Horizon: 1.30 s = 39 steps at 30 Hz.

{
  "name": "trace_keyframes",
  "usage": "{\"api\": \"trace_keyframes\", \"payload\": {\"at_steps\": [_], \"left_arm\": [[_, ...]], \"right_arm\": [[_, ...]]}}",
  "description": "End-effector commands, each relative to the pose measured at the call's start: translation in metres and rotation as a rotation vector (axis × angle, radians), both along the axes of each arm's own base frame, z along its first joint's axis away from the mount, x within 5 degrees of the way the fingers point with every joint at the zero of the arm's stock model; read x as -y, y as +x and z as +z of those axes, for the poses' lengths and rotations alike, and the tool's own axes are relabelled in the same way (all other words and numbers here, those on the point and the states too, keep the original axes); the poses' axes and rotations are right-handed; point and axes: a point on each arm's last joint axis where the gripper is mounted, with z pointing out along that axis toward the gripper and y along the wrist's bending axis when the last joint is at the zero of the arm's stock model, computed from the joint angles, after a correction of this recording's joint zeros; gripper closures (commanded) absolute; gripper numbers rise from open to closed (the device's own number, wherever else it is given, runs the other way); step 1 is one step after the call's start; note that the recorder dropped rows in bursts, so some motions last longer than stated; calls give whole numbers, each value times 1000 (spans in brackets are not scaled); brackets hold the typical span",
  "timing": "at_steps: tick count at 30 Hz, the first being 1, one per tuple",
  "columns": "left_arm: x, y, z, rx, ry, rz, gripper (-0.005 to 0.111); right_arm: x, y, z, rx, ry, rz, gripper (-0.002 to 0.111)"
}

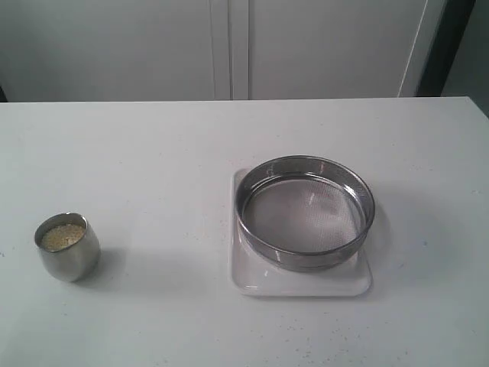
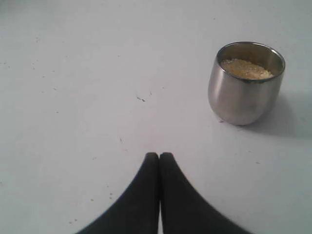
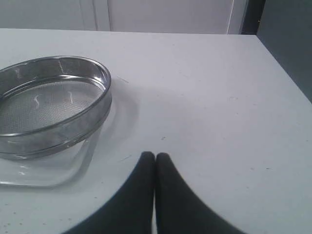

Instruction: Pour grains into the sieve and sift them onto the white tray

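The sieve (image 1: 306, 212), a wide steel ring with a mesh bottom, rests on the white tray (image 1: 298, 284) right of the table's middle; its mesh holds nothing. The grains (image 1: 62, 235) fill a small rounded steel cup (image 1: 67, 247) standing upright at the front left. Neither arm shows in the exterior view. In the left wrist view my left gripper (image 2: 159, 156) is shut and empty above bare table, apart from the cup (image 2: 245, 83) and its grains (image 2: 245, 68). My right gripper (image 3: 155, 156) is shut and empty, a short way off the sieve (image 3: 51, 105) and the tray's corner (image 3: 58, 173).
The white table (image 1: 153, 153) reaches back to pale cabinet doors (image 1: 229, 46). Its right edge (image 3: 282, 73) drops off beside the right gripper, with dark floor beyond. Small specks dot the tabletop.
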Motion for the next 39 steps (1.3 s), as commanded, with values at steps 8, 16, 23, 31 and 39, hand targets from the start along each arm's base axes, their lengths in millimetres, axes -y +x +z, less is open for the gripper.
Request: {"api": "trace_keyframes", "payload": {"at_steps": [8, 16, 23, 31, 39], "left_arm": [[0, 0, -1, 3, 10, -2, 107], [-1, 1, 2, 42, 12, 5, 107], [-3, 4, 11, 146, 19, 24, 107], [-7, 7, 33, 394, 33, 68, 107], [-7, 7, 38, 442, 36, 77, 107]], "right_arm": [[0, 0, 0, 15, -20, 0, 108], [0, 0, 0, 15, -20, 0, 108], [0, 0, 0, 15, -20, 0, 108], [0, 0, 0, 15, -20, 0, 108], [0, 0, 0, 15, -20, 0, 108]]}}
